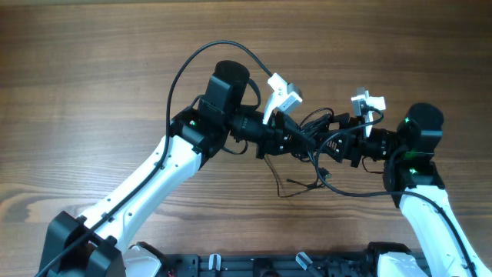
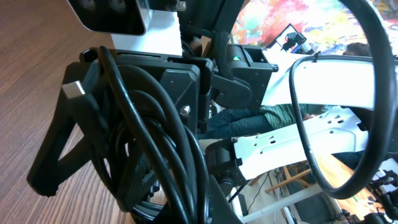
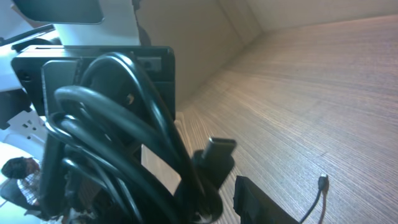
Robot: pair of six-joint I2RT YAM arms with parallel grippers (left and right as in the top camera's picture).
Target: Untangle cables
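Observation:
The cables (image 1: 317, 123) are thin black cords, bunched in a tangle held above the wooden table between my two grippers. My left gripper (image 1: 296, 141) is shut on the bundle's left side. My right gripper (image 1: 344, 145) is closing on its right side. Loose strands (image 1: 296, 187) hang down onto the table below. In the left wrist view the looped cords (image 2: 149, 130) fill the left-centre of the frame and hide the jaws. In the right wrist view the cords (image 3: 112, 124) loop close to the camera, with a plug (image 3: 217, 149) beside them and a small plug end (image 3: 322, 182) lying on the table.
The wooden table (image 1: 92, 69) runs all round. The left arm's thick black cable (image 1: 188, 65) arcs above its wrist. White camera mounts (image 1: 283, 94) (image 1: 367, 101) stick out over each gripper. A black base rail (image 1: 254, 265) runs along the front edge.

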